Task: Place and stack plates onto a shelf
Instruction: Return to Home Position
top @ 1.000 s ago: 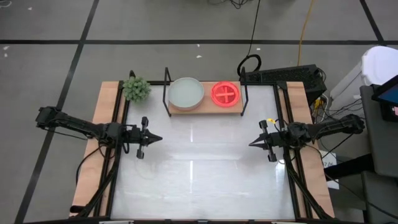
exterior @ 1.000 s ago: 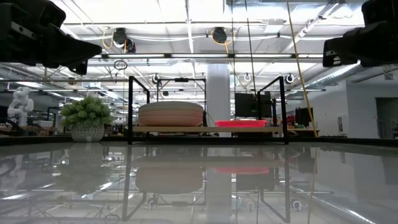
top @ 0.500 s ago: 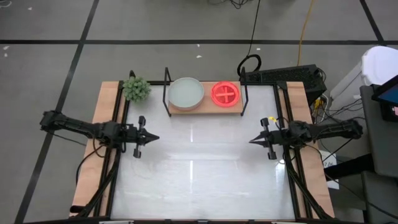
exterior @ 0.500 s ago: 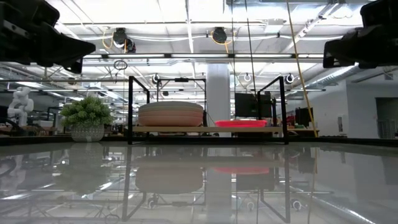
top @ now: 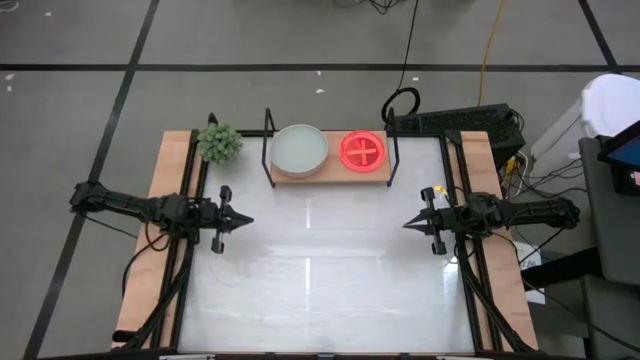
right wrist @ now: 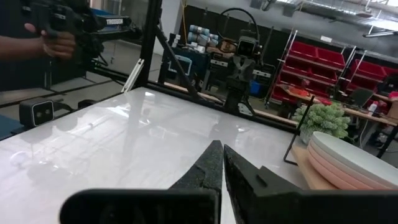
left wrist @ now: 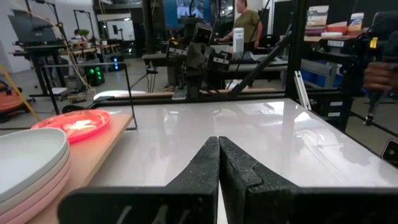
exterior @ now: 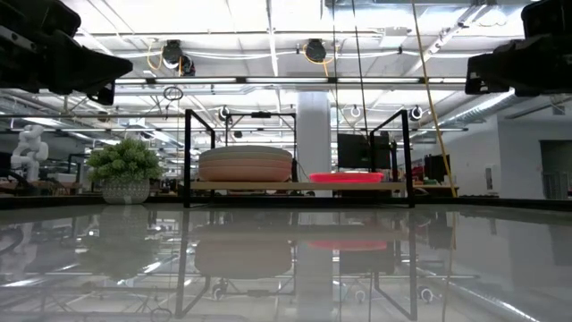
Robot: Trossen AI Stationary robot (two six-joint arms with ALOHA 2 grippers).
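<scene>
Wood shelf (top: pixel 330 172) sits at far edge of white counter (top: pixel 320 290), both stacks on it. Big matte pile on its left half, pale grey plate (top: pixel 299 148) on top, pink ones under it. Glossy red-orange small plates (top: pixel 362 150) on right half, just beside the big pile. Over counter's left side hovers left gripper (top: pixel 246 221), fingers pressed together, empty. Same deal for right gripper (top: pixel 407 226) on right side, pinched closed on nothing. Little potted plant (top: pixel 219 142) just beside shelf's left end
</scene>
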